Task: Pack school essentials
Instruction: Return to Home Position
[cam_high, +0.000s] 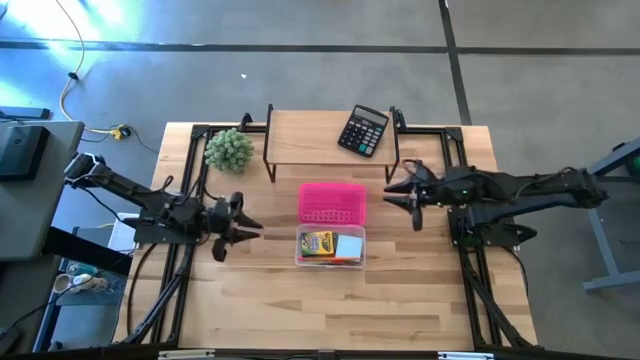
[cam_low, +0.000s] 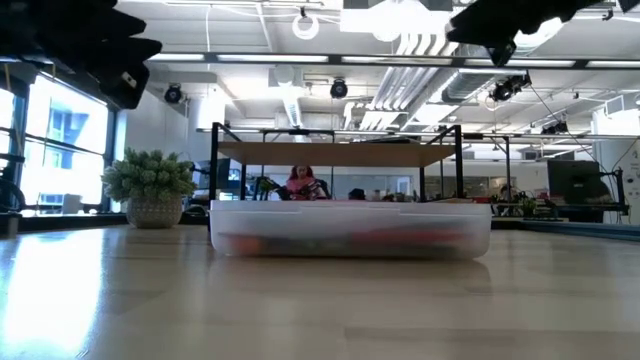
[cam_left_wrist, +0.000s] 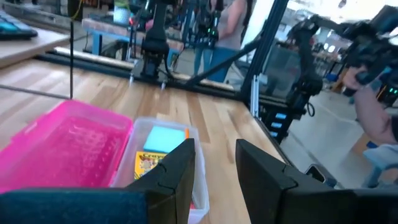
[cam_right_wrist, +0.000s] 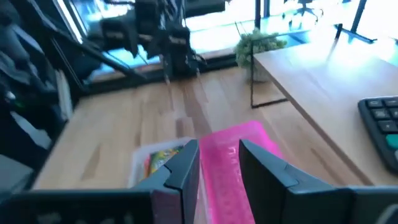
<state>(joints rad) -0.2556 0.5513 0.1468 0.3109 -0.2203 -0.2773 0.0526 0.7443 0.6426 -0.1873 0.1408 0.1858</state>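
Observation:
A clear plastic box (cam_high: 330, 246) rests on the table's middle. In it lie a yellow-green crayon box (cam_high: 316, 243), a light-blue notepad (cam_high: 349, 246) and an orange pencil (cam_high: 343, 260). Its pink lid (cam_high: 332, 202) lies flat against the box's far edge. My left gripper (cam_high: 250, 228) hovers left of the box, level, open and empty; its wrist view shows the crayon box (cam_left_wrist: 149, 163) and notepad (cam_left_wrist: 163, 137) beyond the fingers. My right gripper (cam_high: 392, 193) hovers right of the lid (cam_right_wrist: 249, 134), open and empty. The scissors, stick and eraser cannot be made out.
A low wooden shelf (cam_high: 310, 130) on black legs stands at the table's far side and carries a black calculator (cam_high: 362, 130). A fuzzy green plant (cam_high: 229, 150) sits at the far left. The near half of the table (cam_high: 330, 310) is bare wood.

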